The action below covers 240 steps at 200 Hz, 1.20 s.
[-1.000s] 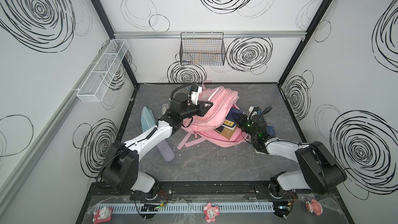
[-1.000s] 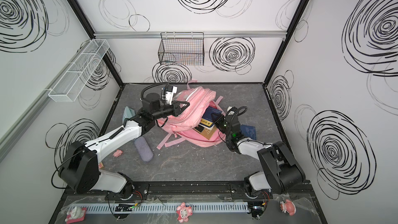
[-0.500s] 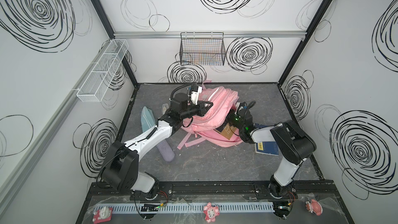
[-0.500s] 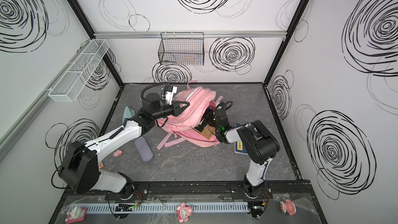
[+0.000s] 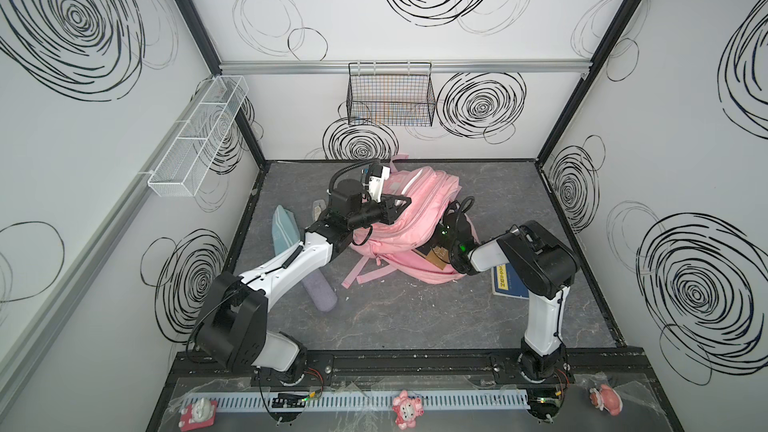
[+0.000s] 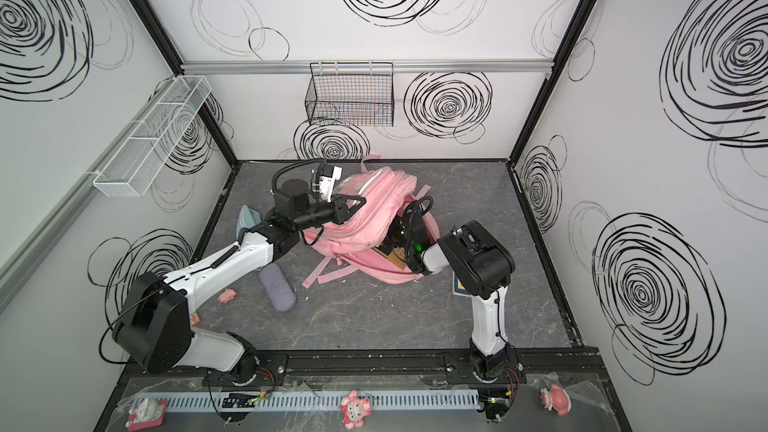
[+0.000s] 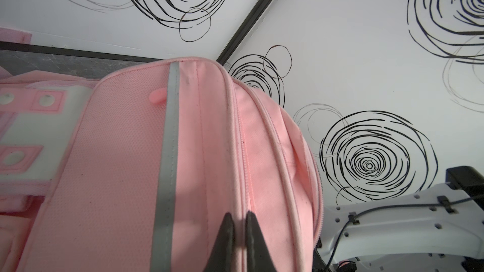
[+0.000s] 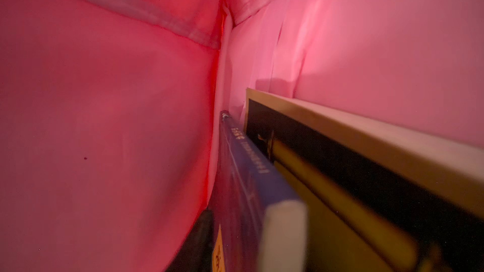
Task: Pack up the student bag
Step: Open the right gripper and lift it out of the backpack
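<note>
- The student bag (image 5: 419, 205) lies at the rear centre of the surface (image 5: 415, 326) in both top views. Its loose straps (image 5: 365, 272) trail toward the front edge.
- The left gripper (image 7: 238, 217) reaches the bag from the left side. Its jaws stand almost fully closed and pinch a raised zip seam on the upper face of the bag, just beside a grey reflective stripe (image 7: 167, 153).
- The right gripper (image 8: 237, 252) is inserted into the open mouth of the bag on its right side. In both top views the pink fabric hides the tip.
- In the right wrist view, one dark finger (image 8: 200, 236) lies against the cover of a blue book (image 8: 243, 168) that sits inside the bag. The opposite finger is hidden, and the jaws are partly open, but any grip on the book cannot be told.
- A black-and-yellow book (image 8: 353, 179) stands just beside the blue book, against the pink lining.
- A second blue book (image 5: 509, 284) lies flat on the surface just right of the bag, partly under the right arm (image 5: 536, 259).
- A teal pouch (image 5: 284, 230) and a grey-purple roll (image 5: 318, 290) lie on the surface left of the bag, partly under the left arm (image 5: 291, 263).
</note>
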Tool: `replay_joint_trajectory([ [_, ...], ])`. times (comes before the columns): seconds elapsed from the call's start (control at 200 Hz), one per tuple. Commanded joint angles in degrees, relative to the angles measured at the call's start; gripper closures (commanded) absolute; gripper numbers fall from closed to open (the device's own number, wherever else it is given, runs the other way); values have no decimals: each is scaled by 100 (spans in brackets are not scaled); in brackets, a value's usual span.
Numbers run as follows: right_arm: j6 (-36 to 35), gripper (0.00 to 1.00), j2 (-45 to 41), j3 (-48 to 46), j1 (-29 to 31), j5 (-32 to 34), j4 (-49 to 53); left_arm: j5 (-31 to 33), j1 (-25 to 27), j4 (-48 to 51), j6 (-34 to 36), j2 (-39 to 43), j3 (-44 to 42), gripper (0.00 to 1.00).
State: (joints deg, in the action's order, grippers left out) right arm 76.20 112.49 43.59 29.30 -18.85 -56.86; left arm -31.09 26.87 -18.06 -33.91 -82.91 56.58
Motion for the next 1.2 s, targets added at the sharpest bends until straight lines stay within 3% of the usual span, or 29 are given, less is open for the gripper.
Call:
replay_joint_trajectory([
  [0.0,-198,51,-272,-19,0,81,196,-126,-64,-1004,7,229,117,100],
  [0.25,-604,40,-831,-282,-150,75,771,-117,-93,-963,-28,187,117,100],
  [0.565,-923,40,-1558,-890,-477,-74,1064,-90,-109,-906,-2,173,135,100],
  [0.855,-1836,40,-2833,-1217,-650,316,2324,-66,-108,-847,25,162,146,100],
  [1.196,-2318,37,-4252,-1730,-1726,689,3406,6,1,-693,145,103,176,100],
])
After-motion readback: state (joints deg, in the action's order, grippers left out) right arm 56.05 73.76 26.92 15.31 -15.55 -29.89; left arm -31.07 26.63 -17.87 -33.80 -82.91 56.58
